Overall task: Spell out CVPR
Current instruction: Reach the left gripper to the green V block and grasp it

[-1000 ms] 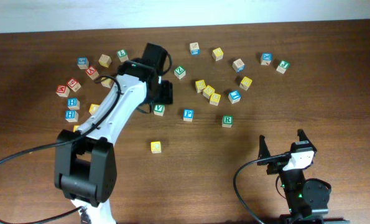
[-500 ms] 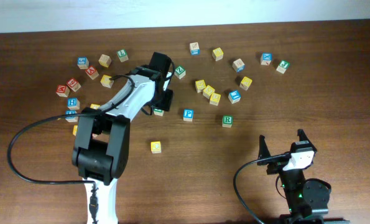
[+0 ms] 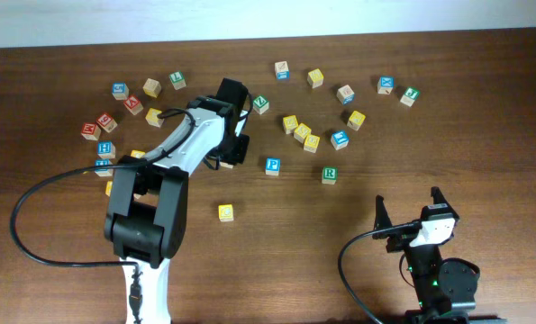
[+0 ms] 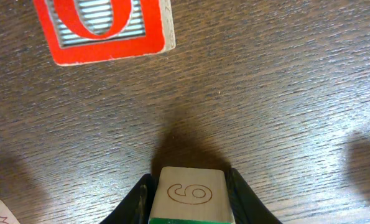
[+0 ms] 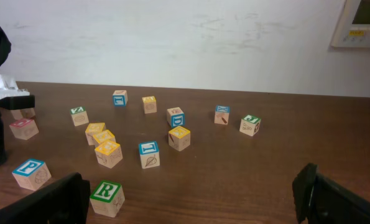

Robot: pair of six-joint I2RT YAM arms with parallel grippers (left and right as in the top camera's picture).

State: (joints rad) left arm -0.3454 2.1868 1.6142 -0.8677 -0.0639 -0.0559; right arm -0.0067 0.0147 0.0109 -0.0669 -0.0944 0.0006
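The left gripper (image 3: 234, 149) is now sitting right over the green V block (image 4: 191, 193). Half a second ago that block was showing in part just below the fingers. From overhead only a sliver of its wood is peeking out now, at the gripper's lower edge. In the left wrist view the two dark fingers (image 4: 139, 198) are pressing against both sides of the block, so the grip is closing on it. The face turned to the camera is showing an engraved 6 or 9 above a green edge. The block is still on the table (image 3: 484, 135). A red block (image 4: 104, 28) is lying just ahead of it, apart.

The left arm is holding the same bent pose as half a second ago, after swinging its shoulder inward from a second ago.

The blue P block (image 3: 273, 166) and the green R block (image 3: 330, 175) are lying where they were, to the right of the held block. The single yellow block (image 3: 226, 212) below them is not shifting either. The right gripper (image 3: 409, 209) is staying parked near the table's front edge with its fingers spread wide, holding nothing.
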